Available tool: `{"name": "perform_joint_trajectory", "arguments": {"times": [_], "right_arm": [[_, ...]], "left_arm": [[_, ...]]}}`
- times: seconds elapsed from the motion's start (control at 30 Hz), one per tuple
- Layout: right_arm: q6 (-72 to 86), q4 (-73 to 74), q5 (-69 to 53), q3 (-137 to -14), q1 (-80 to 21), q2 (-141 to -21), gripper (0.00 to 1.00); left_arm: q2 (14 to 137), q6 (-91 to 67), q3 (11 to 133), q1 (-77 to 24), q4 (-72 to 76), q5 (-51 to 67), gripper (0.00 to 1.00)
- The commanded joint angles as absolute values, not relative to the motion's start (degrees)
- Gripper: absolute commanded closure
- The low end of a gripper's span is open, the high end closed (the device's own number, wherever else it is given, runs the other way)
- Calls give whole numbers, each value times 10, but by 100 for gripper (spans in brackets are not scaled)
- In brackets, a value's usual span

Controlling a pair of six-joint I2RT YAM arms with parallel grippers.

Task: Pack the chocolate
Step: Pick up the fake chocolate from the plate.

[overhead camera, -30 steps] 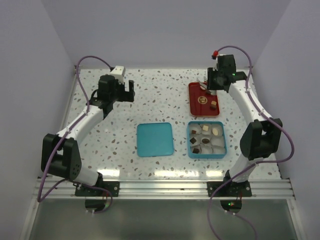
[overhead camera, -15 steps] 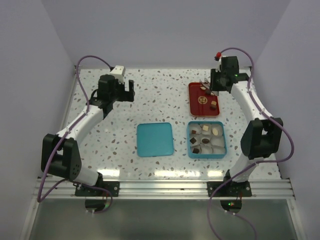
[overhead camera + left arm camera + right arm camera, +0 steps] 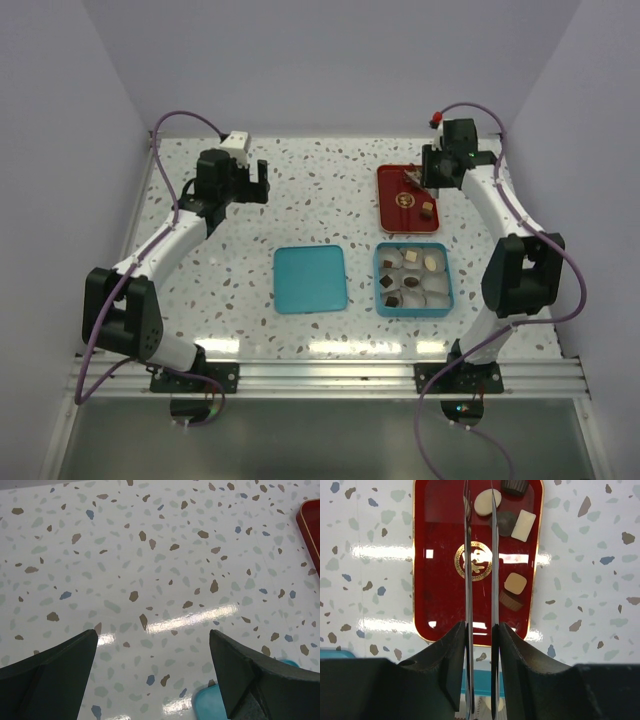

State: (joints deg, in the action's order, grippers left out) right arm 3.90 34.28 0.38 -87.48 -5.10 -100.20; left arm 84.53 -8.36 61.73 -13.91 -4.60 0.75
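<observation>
The right fingers (image 3: 455, 650) have lowered slightly over the right side of the red tray (image 3: 435, 580). They are narrow, pinching metal tweezers (image 3: 491, 555). The tweezer blades flank a cream oval chocolate (image 3: 482, 502) at the tray's far end; I cannot tell whether it is gripped. Several more pieces lie on the tray, and others sit in the box (image 3: 414, 311) just nearer than the tray. The left fingers (image 3: 55, 670) stand wide above the table (image 3: 150, 555), well left of the tray.
</observation>
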Motion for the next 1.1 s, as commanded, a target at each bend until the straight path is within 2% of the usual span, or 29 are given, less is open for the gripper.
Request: {"name": "perform_joint_trajectory", "arguments": {"times": [0.0, 0.27, 1.07], "right_arm": [[29, 309, -1, -875, -47, -1004, 65], [15, 312, 10, -882, -47, -1016, 65], [18, 314, 25, -853, -47, -955, 65]], "left_arm": [[845, -80, 642, -142, -44, 3, 0], [844, -79, 643, -142, -46, 3, 0], [840, -81, 642, -142, -46, 6, 0]]}}
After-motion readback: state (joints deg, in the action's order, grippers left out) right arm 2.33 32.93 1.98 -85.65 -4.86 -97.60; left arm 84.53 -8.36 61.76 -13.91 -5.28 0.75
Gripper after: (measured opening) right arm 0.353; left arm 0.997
